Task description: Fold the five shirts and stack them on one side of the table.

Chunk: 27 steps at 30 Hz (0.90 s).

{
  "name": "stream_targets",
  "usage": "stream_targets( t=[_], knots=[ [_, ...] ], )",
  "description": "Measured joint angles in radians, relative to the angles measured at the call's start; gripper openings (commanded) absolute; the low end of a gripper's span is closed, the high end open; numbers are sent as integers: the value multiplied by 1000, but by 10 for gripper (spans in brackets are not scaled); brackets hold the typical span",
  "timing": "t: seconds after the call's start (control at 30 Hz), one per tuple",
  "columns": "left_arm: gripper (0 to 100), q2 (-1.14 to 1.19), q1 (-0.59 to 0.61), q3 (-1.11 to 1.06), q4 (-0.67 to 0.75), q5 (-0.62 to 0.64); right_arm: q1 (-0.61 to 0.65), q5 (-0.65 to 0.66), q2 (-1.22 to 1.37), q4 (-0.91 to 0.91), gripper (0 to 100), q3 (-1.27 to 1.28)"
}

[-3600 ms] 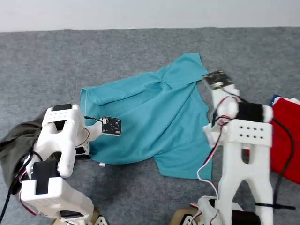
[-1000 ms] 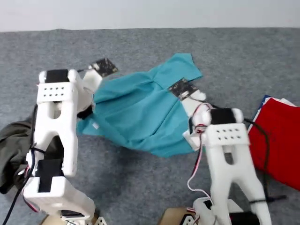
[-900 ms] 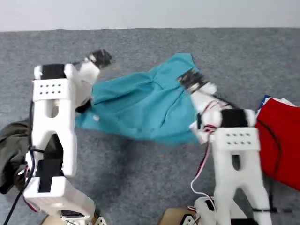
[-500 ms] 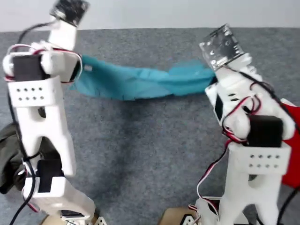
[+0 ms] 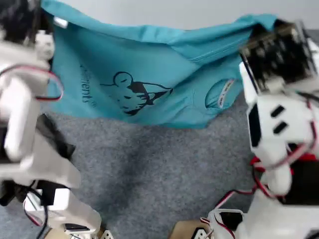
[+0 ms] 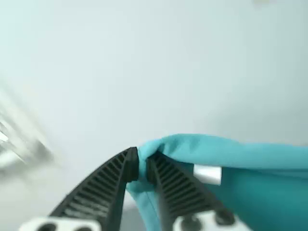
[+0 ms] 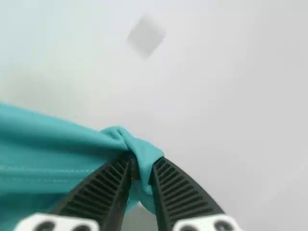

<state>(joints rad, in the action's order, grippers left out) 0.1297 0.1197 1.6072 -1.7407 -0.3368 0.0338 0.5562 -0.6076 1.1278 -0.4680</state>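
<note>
The teal shirt (image 5: 144, 79) hangs stretched in the air between both raised arms, its dark printed graphic facing the camera and its lower edge just above the grey table (image 5: 149, 179). My left gripper (image 6: 142, 161) is shut on one bunched corner of the teal shirt (image 6: 240, 163). My right gripper (image 7: 142, 168) is shut on the other corner of the teal shirt (image 7: 57, 154). In the high view the left arm (image 5: 25, 99) stands at the left and the right arm (image 5: 281, 109) at the right.
A dark olive garment (image 5: 55, 142) lies at the table's left edge behind the left arm. A sliver of red cloth (image 5: 309, 158) shows behind the right arm at the right edge. Bare grey table spreads under the hanging shirt.
Both arms have lifted the teal shirt off the table and pulled it taut, high toward the camera. It now hangs spread with its print showing.
</note>
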Motion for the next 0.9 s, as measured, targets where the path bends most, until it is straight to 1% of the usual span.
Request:
stream_targets(
  t=[0.1,0.17,0.37,0.57,0.73,0.9],
  knots=[
    [5,-34,0,32,-2,-58,0,6,-11,0,10,-77],
    [5,-68,0,32,-2,-77,0,40,-14,0,10,-126],
    [5,-180,0,41,-2,-83,-6,130,-35,68,10,-287],
    [5,-272,0,43,-2,-87,-9,204,-37,224,10,-451],
    [5,-342,0,44,-2,-170,-9,213,-38,361,10,-574],
    [5,-427,20,5,-2,-192,-68,213,-38,485,10,-658]
  ],
)
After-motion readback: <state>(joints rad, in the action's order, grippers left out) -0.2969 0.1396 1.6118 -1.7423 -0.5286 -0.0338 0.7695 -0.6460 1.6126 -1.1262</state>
